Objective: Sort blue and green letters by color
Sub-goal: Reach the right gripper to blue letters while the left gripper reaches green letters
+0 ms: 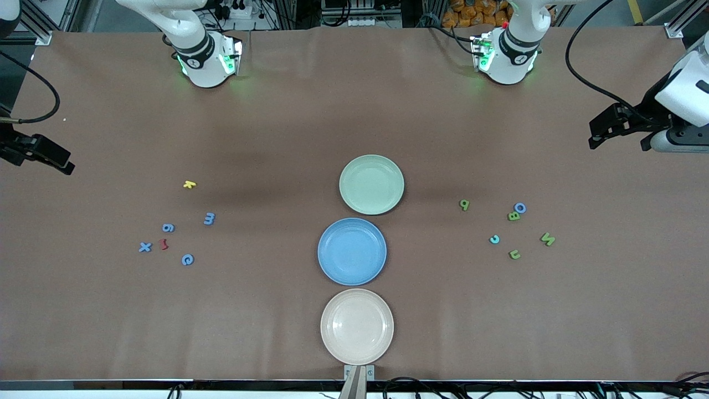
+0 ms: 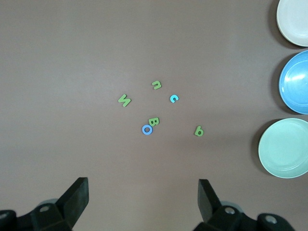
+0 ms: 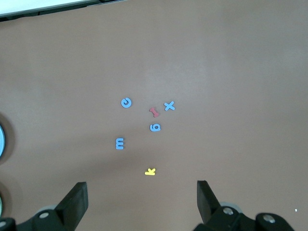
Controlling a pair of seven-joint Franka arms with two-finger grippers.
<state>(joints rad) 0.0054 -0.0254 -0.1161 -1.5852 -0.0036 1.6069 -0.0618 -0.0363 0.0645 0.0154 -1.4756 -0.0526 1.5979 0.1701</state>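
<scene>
Several blue letters lie toward the right arm's end: an m [image 1: 209, 218], a 6 [image 1: 168, 227], an x [image 1: 145, 247] and a G [image 1: 188, 259]. Toward the left arm's end lie green letters: a 9 [image 1: 464, 204], a B [image 1: 514, 216], an N [image 1: 548, 239] and a u [image 1: 514, 254]. A blue O [image 1: 519, 208] touches the B, and a light blue c [image 1: 494, 239] lies among them. My left gripper [image 2: 143, 192] hangs open and empty above that group. My right gripper [image 3: 142, 195] hangs open and empty above the blue group.
Three empty plates line the table's middle: green [image 1: 371, 184], blue [image 1: 352, 251] and beige [image 1: 357, 326], the beige one nearest the front camera. A yellow k [image 1: 189, 184] and a dark red piece [image 1: 163, 244] lie with the blue letters.
</scene>
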